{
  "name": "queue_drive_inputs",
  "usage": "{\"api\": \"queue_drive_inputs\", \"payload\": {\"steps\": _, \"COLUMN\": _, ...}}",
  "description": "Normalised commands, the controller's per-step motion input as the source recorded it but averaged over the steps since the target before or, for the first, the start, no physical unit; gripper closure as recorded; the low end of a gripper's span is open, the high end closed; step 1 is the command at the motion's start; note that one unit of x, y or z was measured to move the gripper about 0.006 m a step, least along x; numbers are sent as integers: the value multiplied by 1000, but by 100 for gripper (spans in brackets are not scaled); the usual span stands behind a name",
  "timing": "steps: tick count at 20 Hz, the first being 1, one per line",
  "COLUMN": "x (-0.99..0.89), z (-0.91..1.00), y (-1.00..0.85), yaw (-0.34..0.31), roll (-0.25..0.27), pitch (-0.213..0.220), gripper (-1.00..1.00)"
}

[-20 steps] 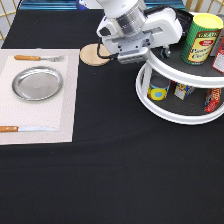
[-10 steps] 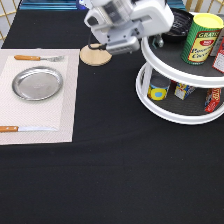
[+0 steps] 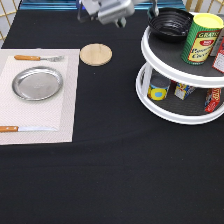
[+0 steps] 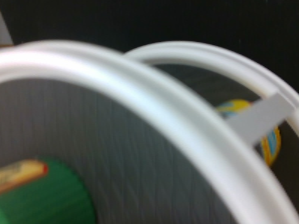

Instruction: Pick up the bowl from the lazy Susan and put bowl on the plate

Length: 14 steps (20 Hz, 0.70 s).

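The glossy black bowl (image 3: 170, 24) sits on the upper tier of the white lazy Susan (image 3: 165, 60), at the exterior view's top right. My gripper (image 3: 112, 10) hangs at the top edge of the exterior view, left of the bowl and above the table; it holds nothing that I can see. The silver plate (image 3: 37, 83) lies empty on a pale placemat (image 3: 60, 120) at the left. The wrist view shows the lazy Susan's two white rims (image 4: 131, 90) from close by, with part of a green can (image 4: 33, 195); the bowl is not in it.
A green-and-yellow can (image 3: 202, 39) stands beside the bowl on the upper tier. Small jars and boxes (image 3: 182, 91) fill the lower tier. A round wooden coaster (image 3: 95, 54) lies between mat and turntable. A fork (image 3: 37, 58) and a knife (image 3: 20, 129) flank the plate.
My gripper has moved up and back toward the exterior view's top edge, uncovering the bowl and the far left side of the upper tier. Nothing on the table has moved.
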Motion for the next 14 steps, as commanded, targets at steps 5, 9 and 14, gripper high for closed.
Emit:
{"api": "queue_drive_inputs", "payload": {"steps": 5, "x": -773, "z": -191, "y": 481, "yaw": 33, "roll": -111, "pitch": -79, "gripper": -100}}
{"api": "queue_drive_inputs", "payload": {"steps": 9, "x": -275, "z": -424, "y": 412, "yaw": 52, "roll": -121, "pitch": -66, "gripper": -100}}
{"api": "queue_drive_inputs", "payload": {"steps": 14, "x": -15, "z": -471, "y": 174, "yaw": 49, "roll": -121, "pitch": -78, "gripper": -100}}
